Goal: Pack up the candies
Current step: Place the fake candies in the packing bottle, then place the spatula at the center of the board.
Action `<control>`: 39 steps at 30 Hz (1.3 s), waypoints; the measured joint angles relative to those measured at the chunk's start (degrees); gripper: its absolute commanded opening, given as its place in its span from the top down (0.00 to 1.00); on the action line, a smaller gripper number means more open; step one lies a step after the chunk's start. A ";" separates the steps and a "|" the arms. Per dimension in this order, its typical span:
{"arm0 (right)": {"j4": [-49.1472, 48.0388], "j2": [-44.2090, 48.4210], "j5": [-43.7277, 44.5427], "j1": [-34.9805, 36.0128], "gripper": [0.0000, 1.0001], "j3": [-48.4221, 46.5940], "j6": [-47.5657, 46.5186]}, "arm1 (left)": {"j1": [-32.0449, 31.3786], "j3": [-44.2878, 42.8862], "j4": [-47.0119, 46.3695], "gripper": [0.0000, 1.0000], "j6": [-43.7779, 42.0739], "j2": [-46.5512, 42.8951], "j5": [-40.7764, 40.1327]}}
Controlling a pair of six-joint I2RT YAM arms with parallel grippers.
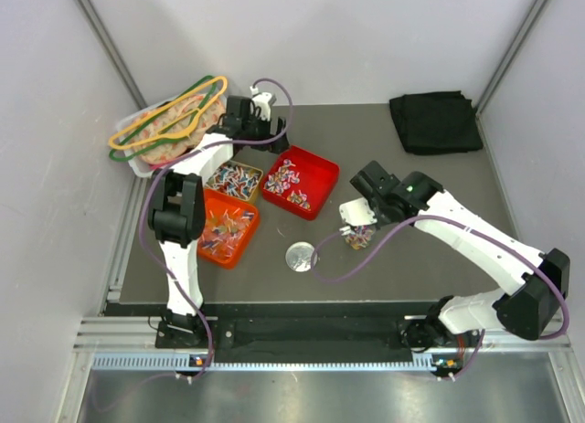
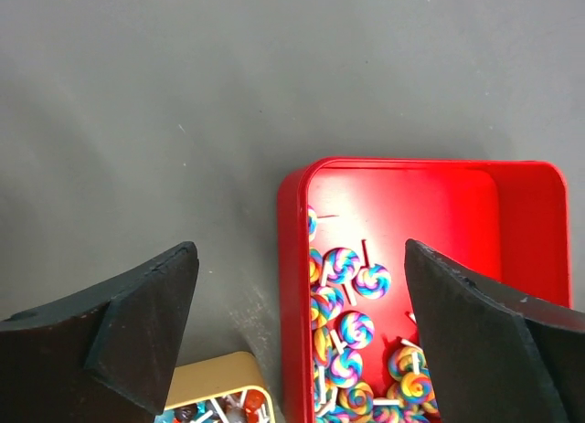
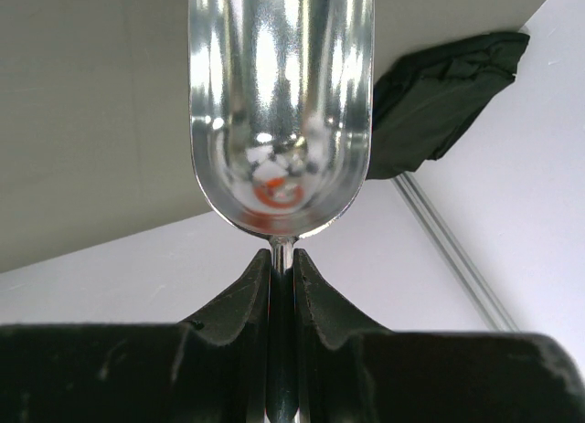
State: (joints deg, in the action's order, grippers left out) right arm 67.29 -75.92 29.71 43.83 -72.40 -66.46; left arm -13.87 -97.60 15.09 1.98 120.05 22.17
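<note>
Candies (image 1: 291, 181): we are finding most lying loose in three trays (image 1: 322, 164) on the table (image 1: 446, 176), some apparently in a jar (image 1: 358, 239). Right end effector (image 3: 281, 266) is clamping a scoop (image 3: 281, 103); left end effector (image 2: 297, 259) is hanging wide apart, empty. Packing is looking well under way.

**Layout.** On the table (image 1: 411, 167), three trays sit left of centre. The right tray (image 1: 320, 170) and the left tray (image 1: 259, 178) lie just beside each other, and the near tray (image 1: 233, 255) lies in front of the left one. Candies (image 2: 343, 332) lie in all three. A bin (image 1: 137, 165) stands at the far left corner with hangers (image 1: 174, 121) on top. A cloth (image 1: 436, 121) lies at the far right. A disc (image 1: 300, 257) lies in front of the right tray. My left claw (image 2: 302, 259) hangs behind the trays. My right claw (image 3: 281, 263), right of the disc, has the scoop (image 3: 281, 103) stem between its fingers.
</note>
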 measured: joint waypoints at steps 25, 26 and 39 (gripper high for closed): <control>-20.04 -9.55 -19.74 -35.12 1.00 -2.91 17.79 | 1.14 14.82 0.11 0.01 -9.79 -18.40 2.27; -21.66 -9.60 -20.96 -36.22 1.00 -1.03 18.60 | 1.14 15.87 0.28 0.01 -11.28 -19.41 2.69; -33.33 -13.94 -28.39 -41.38 0.95 11.15 21.57 | -1.62 25.14 6.27 0.01 -25.03 -26.49 7.19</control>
State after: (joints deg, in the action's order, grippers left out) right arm 33.95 -89.86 1.32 2.46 -61.25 -44.88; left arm -15.49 -72.47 21.37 -23.05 93.56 29.36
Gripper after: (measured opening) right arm 0.117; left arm 0.987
